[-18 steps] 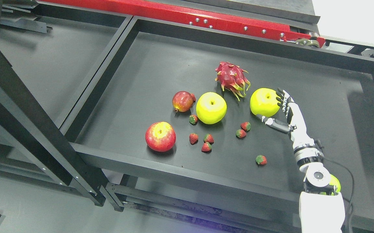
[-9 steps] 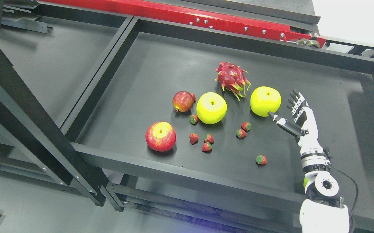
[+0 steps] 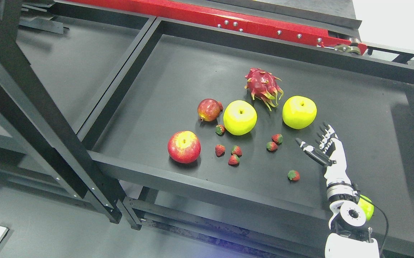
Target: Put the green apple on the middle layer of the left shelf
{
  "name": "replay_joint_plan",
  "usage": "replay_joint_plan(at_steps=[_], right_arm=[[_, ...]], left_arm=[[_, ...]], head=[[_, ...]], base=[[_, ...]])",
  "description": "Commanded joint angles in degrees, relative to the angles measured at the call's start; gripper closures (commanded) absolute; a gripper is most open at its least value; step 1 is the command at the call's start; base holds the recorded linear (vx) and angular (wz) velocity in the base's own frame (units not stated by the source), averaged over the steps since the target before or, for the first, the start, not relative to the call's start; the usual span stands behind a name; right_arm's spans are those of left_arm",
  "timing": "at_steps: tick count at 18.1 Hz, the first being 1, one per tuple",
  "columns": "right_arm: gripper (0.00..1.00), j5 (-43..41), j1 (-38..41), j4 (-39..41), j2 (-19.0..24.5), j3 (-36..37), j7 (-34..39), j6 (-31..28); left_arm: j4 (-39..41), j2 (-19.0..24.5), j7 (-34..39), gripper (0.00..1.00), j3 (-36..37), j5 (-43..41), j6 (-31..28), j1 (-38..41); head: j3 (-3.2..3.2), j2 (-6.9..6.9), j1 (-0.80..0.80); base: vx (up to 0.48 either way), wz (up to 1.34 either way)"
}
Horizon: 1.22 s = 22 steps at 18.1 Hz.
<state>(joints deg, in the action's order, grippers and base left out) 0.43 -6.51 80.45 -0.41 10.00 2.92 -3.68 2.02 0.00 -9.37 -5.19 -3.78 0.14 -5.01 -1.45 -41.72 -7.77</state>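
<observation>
Retreat from the right hand: a second ago its fingers were wrapped against the right-hand green apple, half a second ago only the thumb tip reached its base, and now the hand sits clear of it, nearer the front of the shelf. Fingers spread, thumb out to the left, holding nothing. The whole view has slid a little too, so that's the camera, not the fruit. That apple rests on the shelf just beside the dragon fruit, up and left of the fingertips, near but apart. Second green apple lies further left, red apple at the front, strawberries scattered between.
</observation>
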Motion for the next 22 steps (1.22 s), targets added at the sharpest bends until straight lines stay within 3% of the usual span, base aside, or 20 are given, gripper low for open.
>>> replay_joint_plan(at_steps=[1,3,22], right_arm=[[0.00,-3.1,3.2,1.7,-0.6,-4.6,-4.3,11.1],[0.00,-3.4,4.3,3.4,-0.6,-7.1,-4.2,14.1],[0.00,-3.2,4.1,4.5,-0.6,-5.3,-4.3,14.1]], left_arm=[[0.0,1.0,0.1,0.00,0.0,0.0,-0.1,0.0],[0.0,1.0,0.1,0.00,0.0,0.0,-0.1,0.0],[0.0,1.0,0.1,0.00,0.0,0.0,-0.1,0.0]], head=[[0.00,0.00,0.00],[0.00,0.00,0.00],[0.00,0.00,0.00]], base=[[-0.054,0.12],[-0.068,0.11],[-0.013,0.03]])
